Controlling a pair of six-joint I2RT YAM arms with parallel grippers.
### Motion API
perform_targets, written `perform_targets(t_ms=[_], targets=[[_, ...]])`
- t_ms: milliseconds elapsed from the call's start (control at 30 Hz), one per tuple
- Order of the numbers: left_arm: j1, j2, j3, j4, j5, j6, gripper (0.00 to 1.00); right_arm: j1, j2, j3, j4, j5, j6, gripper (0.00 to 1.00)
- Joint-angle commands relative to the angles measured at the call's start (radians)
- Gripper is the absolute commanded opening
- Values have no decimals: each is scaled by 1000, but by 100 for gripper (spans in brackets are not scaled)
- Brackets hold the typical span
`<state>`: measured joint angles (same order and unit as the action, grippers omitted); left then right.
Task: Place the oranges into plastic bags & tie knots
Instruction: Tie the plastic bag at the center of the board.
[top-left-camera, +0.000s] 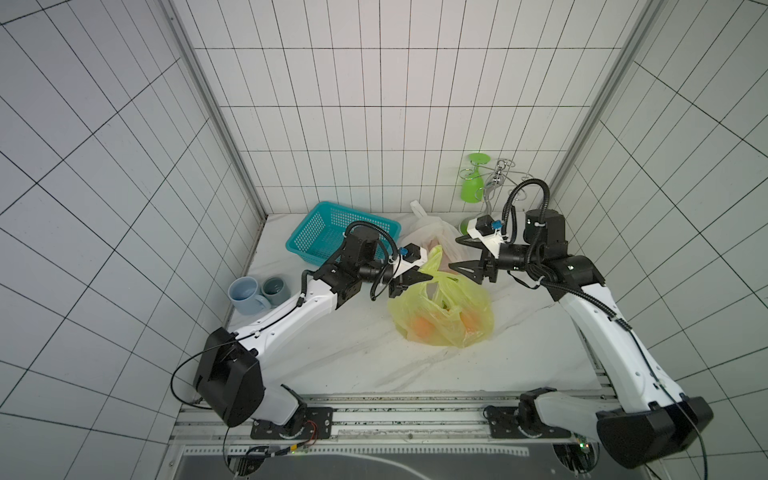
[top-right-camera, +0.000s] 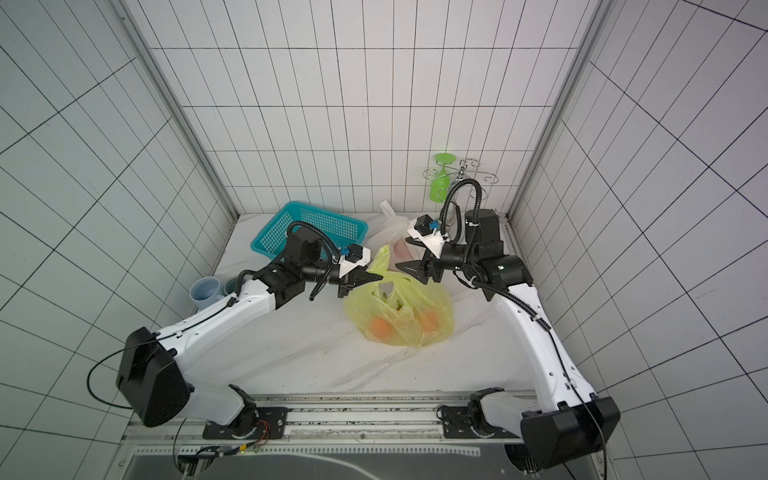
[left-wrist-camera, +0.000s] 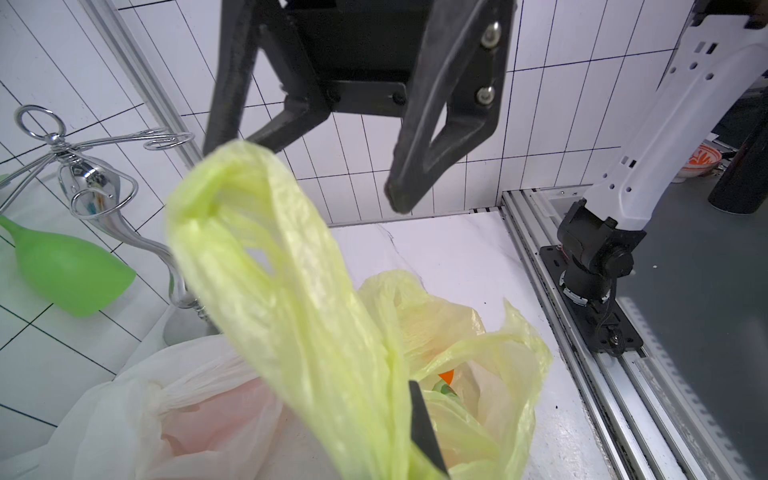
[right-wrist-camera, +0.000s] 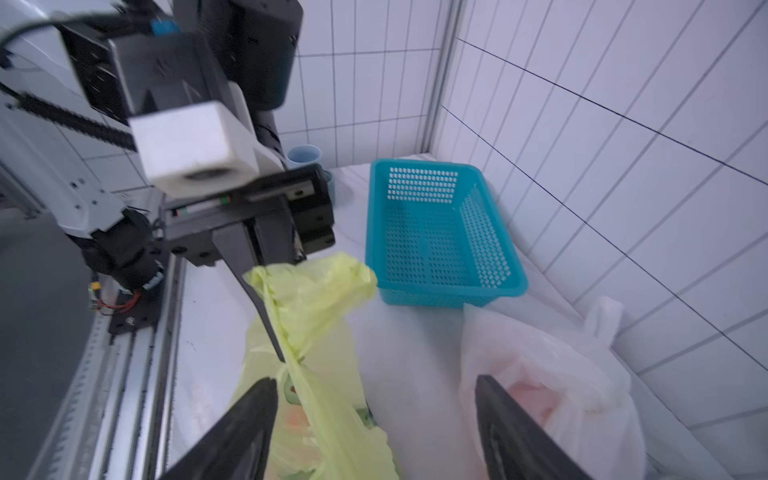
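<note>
Bench (top-left-camera: 332, 353) of white, grey-veined marble look fills a booth walled on three sides by white tiles with dark joints. An aluminium rail (top-left-camera: 374, 415) carrying both arm bases runs along its front edge. The yellow-green bag (top-left-camera: 440, 316) sits mid-bench, oranges (top-left-camera: 424, 326) showing through its skin. The left hand (top-left-camera: 428, 276) is clamped on one of its handles, which is drawn up taut. The right hand (top-left-camera: 455, 252) faces it, fingers spread, close to the raised handle and gripping nothing. The white bag (top-left-camera: 432, 237) stands just behind, top bunched upright. A teal basket (top-left-camera: 328, 232) lies toward the back-left corner, two mugs (top-left-camera: 245, 293) hug the left wall, and a wire rack (top-left-camera: 498, 178) with a green glass (top-left-camera: 471, 187) fills the back-right corner. Bare marble runs from the yellow-green bag to the rail.
</note>
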<state>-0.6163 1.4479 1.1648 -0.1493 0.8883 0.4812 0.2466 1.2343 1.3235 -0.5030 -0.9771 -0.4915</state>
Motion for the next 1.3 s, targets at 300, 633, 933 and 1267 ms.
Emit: perform_targets(t_ms=[300, 633, 933, 1267], targets=[[-3, -1, -24, 18, 32, 56, 3, 92, 99, 57, 214, -236, 238, 47], [12, -8, -45, 86, 22, -27, 15, 67, 60, 72, 199, -200, 247, 1], [18, 23, -35, 161, 18, -145, 24, 76, 20, 53, 231, -237, 293, 0], [41, 26, -48, 219, 31, -225, 21, 56, -4, 55, 199, -227, 251, 0]])
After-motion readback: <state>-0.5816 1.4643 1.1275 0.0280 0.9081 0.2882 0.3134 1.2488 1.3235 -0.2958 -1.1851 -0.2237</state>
